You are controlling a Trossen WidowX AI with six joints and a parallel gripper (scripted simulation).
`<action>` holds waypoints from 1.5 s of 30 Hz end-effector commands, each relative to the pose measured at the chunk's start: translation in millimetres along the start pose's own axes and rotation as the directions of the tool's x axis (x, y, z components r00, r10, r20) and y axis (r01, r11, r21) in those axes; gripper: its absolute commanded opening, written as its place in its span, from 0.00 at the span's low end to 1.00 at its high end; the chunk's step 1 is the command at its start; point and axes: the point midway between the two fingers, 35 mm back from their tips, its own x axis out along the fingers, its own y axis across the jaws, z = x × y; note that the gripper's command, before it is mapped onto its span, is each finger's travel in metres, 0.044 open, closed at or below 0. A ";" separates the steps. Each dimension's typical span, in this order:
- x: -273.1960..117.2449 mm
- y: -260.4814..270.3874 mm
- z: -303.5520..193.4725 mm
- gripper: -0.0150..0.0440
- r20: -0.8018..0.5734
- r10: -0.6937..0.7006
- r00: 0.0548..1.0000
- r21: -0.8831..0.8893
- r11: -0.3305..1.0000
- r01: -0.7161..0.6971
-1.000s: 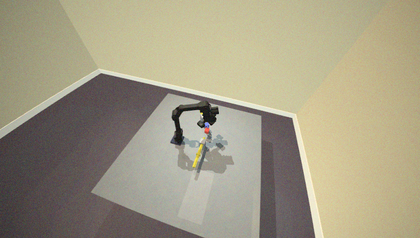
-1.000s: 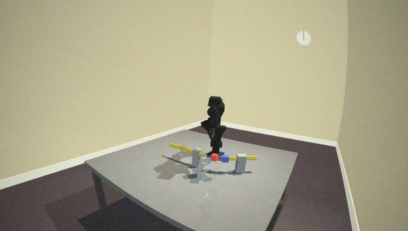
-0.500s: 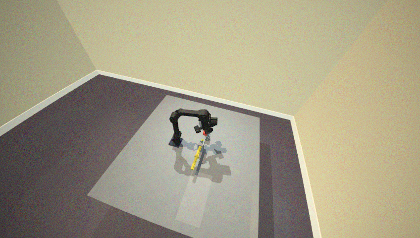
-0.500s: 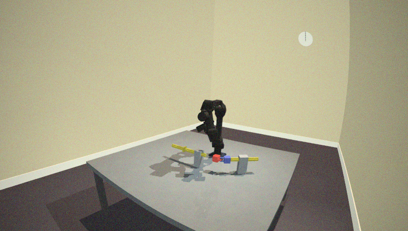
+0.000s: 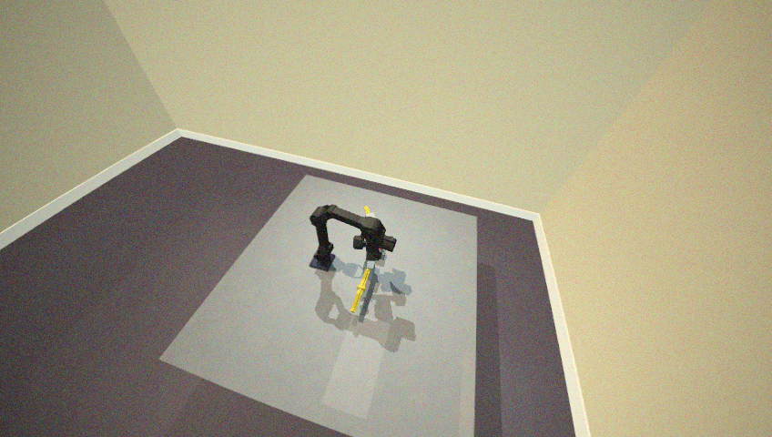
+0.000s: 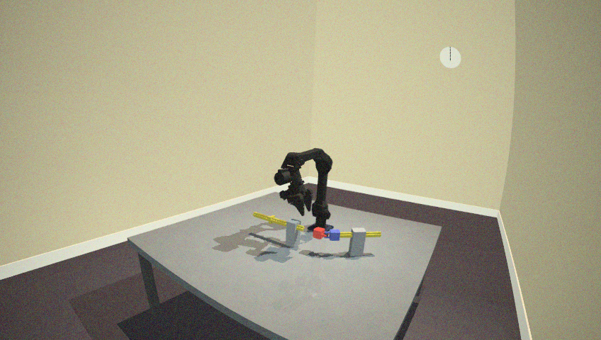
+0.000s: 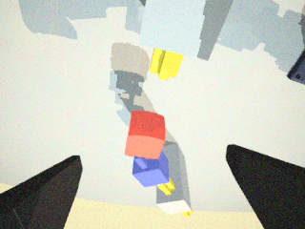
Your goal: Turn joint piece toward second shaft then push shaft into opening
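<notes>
A gray block (image 6: 357, 243) (image 7: 173, 206) props up a yellow shaft (image 5: 367, 209) (image 6: 373, 234) (image 7: 166, 186) tipped by a blue cube (image 6: 334, 234) (image 7: 151, 170) and the red joint piece (image 6: 318, 232) (image 7: 146, 135). Apart from its opening (hidden here), the second shaft (image 5: 360, 291) (image 6: 269, 219) (image 7: 165, 64) runs through the second block (image 5: 370, 264) (image 6: 291, 232) (image 7: 172, 26). Above, the gripper (image 5: 373, 256) (image 6: 306, 212) (image 7: 155, 156) hovers, jaws wide and holding nothing. A white disc (image 6: 450, 57) marks the far wall.

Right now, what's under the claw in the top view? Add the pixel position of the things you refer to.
The claw's fingers and whatever sits directly below are covered by the arm (image 5: 346, 215) (image 6: 322, 185). The exterior view shows the red piece (image 6: 318, 232) (image 7: 146, 135) and blue piece (image 6: 334, 234) (image 7: 151, 170), both hidden from the top.
</notes>
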 end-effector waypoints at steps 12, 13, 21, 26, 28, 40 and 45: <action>3.2 -8.3 20.3 1.00 -0.093 0.041 0.995 0.247 0.969 -0.016; 3.2 -8.3 20.3 1.00 -0.093 0.041 0.995 0.247 0.969 -0.016; -19.7 -4.8 73.1 1.00 -0.031 0.096 0.995 0.249 0.965 -0.085; -54.2 -22.0 151.5 1.00 0.063 0.151 0.987 0.251 0.954 -0.162; -67.5 -36.0 181.3 1.00 0.100 0.164 0.981 0.251 0.950 -0.185; -86.6 -71.3 232.9 1.00 0.176 0.162 0.971 0.251 0.946 -0.204; -60.5 -70.2 241.9 1.00 0.274 0.049 0.960 0.240 0.964 -0.118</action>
